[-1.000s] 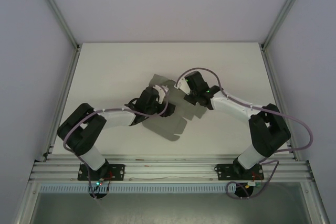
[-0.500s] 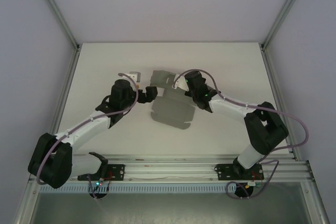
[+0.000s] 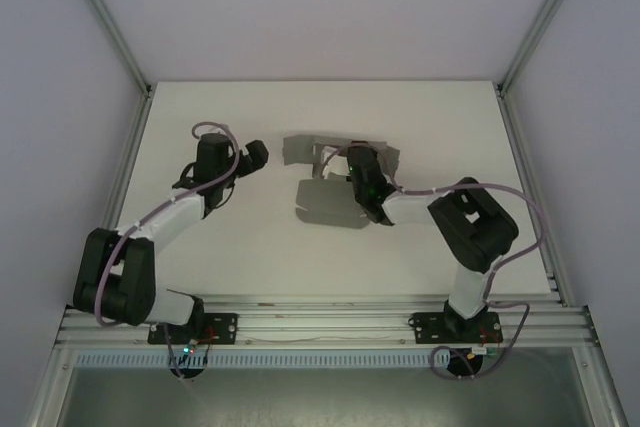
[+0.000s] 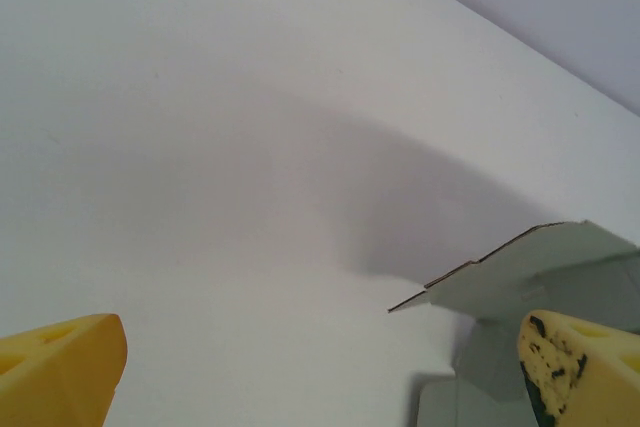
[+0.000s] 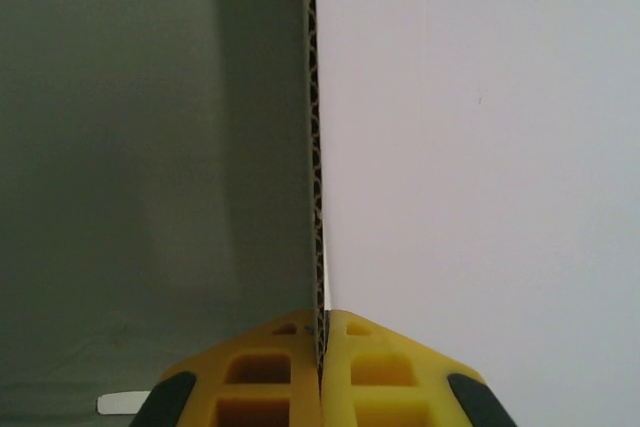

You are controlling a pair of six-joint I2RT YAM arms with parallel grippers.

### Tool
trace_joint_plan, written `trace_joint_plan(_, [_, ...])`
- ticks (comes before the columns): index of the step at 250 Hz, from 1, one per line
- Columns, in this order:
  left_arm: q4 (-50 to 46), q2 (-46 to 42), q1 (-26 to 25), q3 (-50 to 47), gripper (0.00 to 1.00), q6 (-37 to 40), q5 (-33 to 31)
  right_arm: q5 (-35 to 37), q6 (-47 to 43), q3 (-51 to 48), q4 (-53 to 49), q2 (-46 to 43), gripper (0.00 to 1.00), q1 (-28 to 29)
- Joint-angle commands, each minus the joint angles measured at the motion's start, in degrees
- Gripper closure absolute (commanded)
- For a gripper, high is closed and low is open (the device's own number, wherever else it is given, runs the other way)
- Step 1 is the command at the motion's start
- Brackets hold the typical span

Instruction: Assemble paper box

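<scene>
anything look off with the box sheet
Nothing damaged. The box is an unfolded sheet with several flaps tilted up off the table. The right gripper pinches an edge; the left gripper is open, apart from it.

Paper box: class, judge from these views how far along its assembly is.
Done: little; the paper box is a mostly flat sheet, some flaps lifted. In hand: the right gripper is shut on one panel edge; the left gripper is open, apart. Left: folding walls, closing.
</scene>
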Motion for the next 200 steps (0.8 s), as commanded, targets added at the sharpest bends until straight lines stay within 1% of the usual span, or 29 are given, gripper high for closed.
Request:
trace_joint_plan(1, [0.19,2.53,1.08,2.25,0.0,-0.4,-0.5,1.64,-2.84,-0.16,10.97,1.48,1.0,0.85])
trace_joint_plan(42, [0.25,4.73,1.27,3.12,0.0,0.99,-1.55,1.46,-3.57,-2.54,18.99,4.08,1.0,1.35])
trace_joint_plan(60, [0.9,5.2,1.29,2.96,0.0,1.18,-0.74,1.31,-4.34,-3.45,21.59,5.69,1.0,1.31])
trace_joint_plan(130, [1.08,8.88,2.19,4.45,0.0,2.08,-0.27,1.91,-3.62,-5.18,25.34,9.41,1.0,1.55])
trace_joint_plan(173, [3.28,13.61,3.43,7.21,0.0,2.09,2.83,1.56,-3.66,-6.65,27.92,9.68,1.0,1.6])
trace_joint_plan(200, [3.66,17.53,4.07,11.03,0.0,3.02,8.43,1.4,-3.84,-6.93,27.82,9.54,1.0,1.58])
